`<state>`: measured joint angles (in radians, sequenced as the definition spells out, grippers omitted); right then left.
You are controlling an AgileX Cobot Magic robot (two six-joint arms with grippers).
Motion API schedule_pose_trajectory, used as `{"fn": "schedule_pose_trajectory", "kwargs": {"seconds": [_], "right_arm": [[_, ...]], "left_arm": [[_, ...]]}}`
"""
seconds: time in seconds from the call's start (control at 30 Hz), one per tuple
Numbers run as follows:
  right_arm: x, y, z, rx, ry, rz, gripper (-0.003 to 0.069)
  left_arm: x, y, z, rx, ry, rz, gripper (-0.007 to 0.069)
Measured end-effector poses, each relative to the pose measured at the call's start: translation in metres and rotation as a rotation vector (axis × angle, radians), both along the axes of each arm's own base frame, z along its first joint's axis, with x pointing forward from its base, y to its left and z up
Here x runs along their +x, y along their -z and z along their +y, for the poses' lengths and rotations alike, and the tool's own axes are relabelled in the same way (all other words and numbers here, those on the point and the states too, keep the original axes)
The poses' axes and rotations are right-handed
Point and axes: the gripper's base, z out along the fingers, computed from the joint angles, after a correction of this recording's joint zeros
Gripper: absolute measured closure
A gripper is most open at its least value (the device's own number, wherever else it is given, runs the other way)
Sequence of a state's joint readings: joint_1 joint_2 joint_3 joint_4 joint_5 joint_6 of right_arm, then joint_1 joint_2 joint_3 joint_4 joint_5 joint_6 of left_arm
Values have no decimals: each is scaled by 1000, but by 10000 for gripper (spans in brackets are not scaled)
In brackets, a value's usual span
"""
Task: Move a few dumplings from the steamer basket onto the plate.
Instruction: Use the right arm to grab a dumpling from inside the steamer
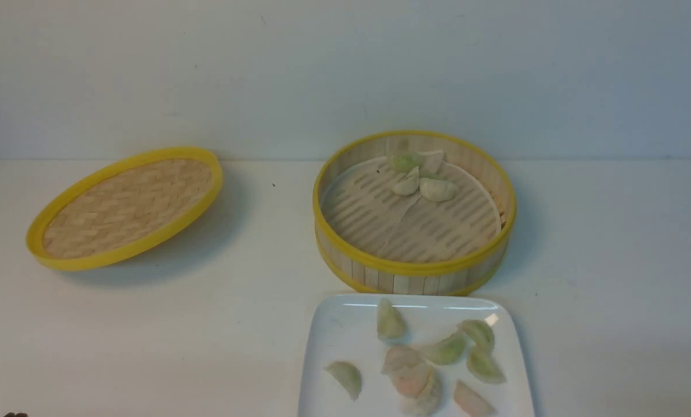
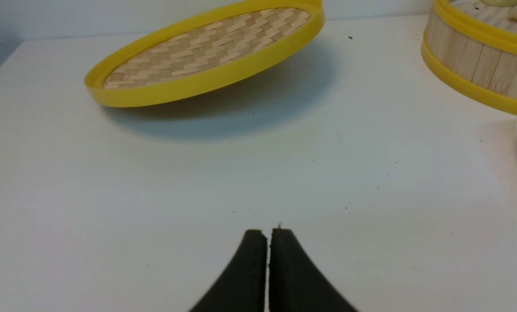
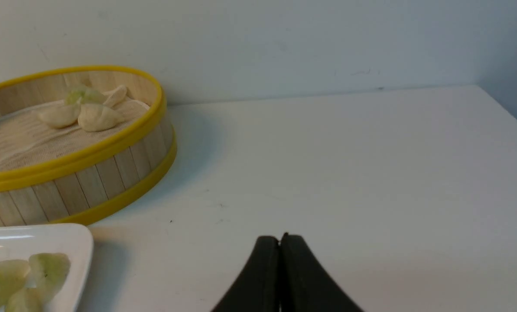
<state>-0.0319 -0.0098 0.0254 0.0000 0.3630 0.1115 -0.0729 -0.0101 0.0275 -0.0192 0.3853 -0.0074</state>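
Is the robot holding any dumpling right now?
No, nothing is held. The black left end effector and black right end effector are both shut and empty.

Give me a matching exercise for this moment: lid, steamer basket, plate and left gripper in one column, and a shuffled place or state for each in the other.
Things
1. woven lid
2. steamer basket
3. plate
4. left gripper

States
A. shut, holding nothing
B. tilted, lying on the robot's left
C. a few dumplings at its far side
D. most of the dumplings, nearest the robot

Pairs: 1-B, 2-C, 3-D, 4-A
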Motion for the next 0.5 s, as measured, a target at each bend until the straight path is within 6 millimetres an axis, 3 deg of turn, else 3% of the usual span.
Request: {"fn": "schedule_pose_trajectory", "kwargs": {"seconds": [0.5], "right_arm": [[0,0,1,0,-12,1,672]], "left_arm": [[0,0,0,0,0,0,630]]}}
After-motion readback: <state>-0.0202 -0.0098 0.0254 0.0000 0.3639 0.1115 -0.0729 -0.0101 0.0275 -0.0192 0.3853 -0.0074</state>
